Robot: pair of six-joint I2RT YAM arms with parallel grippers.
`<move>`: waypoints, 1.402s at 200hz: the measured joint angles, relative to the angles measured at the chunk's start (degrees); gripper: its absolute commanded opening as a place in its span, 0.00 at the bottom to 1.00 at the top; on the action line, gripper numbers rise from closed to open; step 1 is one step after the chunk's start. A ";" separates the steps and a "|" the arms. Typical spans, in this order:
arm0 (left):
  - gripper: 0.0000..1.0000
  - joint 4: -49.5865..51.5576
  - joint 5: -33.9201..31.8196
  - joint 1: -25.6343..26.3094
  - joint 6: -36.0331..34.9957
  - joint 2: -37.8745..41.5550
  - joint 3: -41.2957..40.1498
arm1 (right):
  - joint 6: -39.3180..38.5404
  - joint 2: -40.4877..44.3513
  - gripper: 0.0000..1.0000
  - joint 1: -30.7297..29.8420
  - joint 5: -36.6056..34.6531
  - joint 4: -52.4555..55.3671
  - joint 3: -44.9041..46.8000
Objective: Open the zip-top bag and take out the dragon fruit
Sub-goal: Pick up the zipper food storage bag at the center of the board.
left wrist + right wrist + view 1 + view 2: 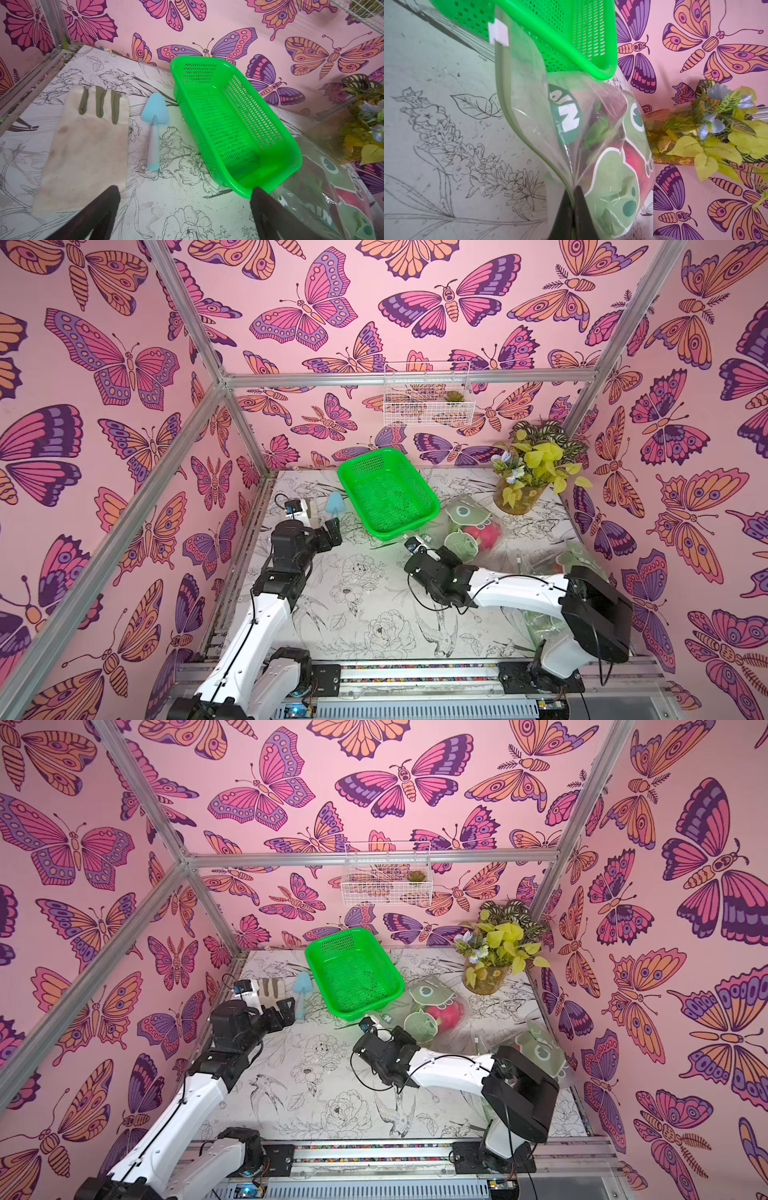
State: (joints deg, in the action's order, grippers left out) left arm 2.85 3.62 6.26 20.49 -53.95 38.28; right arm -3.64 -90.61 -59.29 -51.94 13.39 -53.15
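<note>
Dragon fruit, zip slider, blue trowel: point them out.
dragon fruit (484, 537): in a top view, its pink skin.
zip slider (498, 31): right wrist view, white face.
blue trowel (154, 110): left wrist view, blade.

Zip-top bag (581, 145) — partial white "OIN"

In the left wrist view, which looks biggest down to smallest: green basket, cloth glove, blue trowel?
green basket
cloth glove
blue trowel
The glove lies nearer the camera, so the first two are unsure.

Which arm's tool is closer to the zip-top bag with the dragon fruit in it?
Right. The right tool is shut on the zip edge of the zip-top bag. The left tool hangs open on the green basket's other side, apart from the bag.
</note>
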 measured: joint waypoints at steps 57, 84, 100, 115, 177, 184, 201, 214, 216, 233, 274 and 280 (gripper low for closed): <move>0.96 1.29 11.37 0.04 -3.04 -1.68 5.18 | -1.33 10.51 0.00 0.00 3.56 13.16 -6.95; 0.99 -0.55 17.66 0.09 -4.63 -2.36 5.79 | -2.29 16.22 0.00 0.00 6.73 18.27 -10.16; 0.99 -3.02 21.94 0.13 -5.11 -3.08 5.79 | -3.26 18.95 0.00 0.00 8.72 20.76 -11.52; 0.97 -5.95 26.12 0.15 -5.57 -4.31 5.95 | -4.28 21.11 0.00 0.00 10.84 22.64 -12.57; 1.00 -18.84 45.48 0.81 -10.58 -11.19 6.12 | -10.01 30.71 0.00 0.00 23.23 25.18 -13.77; 1.00 -19.76 47.17 1.33 -11.98 -11.28 6.10 | -10.45 31.54 0.00 0.00 24.26 25.16 -13.77; 1.00 -21.86 51.17 3.30 -16.28 -11.19 5.90 | -11.56 32.57 0.00 0.22 26.51 25.16 -13.77; 1.00 -23.10 53.42 4.98 -19.85 -10.69 5.11 | -11.85 32.54 0.00 0.94 28.63 25.16 -13.77; 1.00 -23.28 53.77 5.20 -20.37 -10.60 4.92 | -11.85 32.52 0.00 1.09 28.98 25.16 -13.77; 1.00 -23.93 56.78 7.13 -23.93 -9.81 3.67 | -11.85 32.52 0.00 2.75 32.15 25.18 -13.70; 0.93 -26.45 60.28 11.28 -27.47 -10.43 2.29 | -11.93 33.40 0.00 5.97 37.83 24.04 -11.69; 0.89 -27.76 60.54 11.80 -27.15 -11.08 2.16 | -12.09 33.44 0.00 6.43 38.49 23.61 -11.28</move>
State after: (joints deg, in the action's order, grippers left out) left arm -24.91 64.16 18.06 -6.66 -65.04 40.45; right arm -15.73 -57.17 -52.86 -13.45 36.99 -64.42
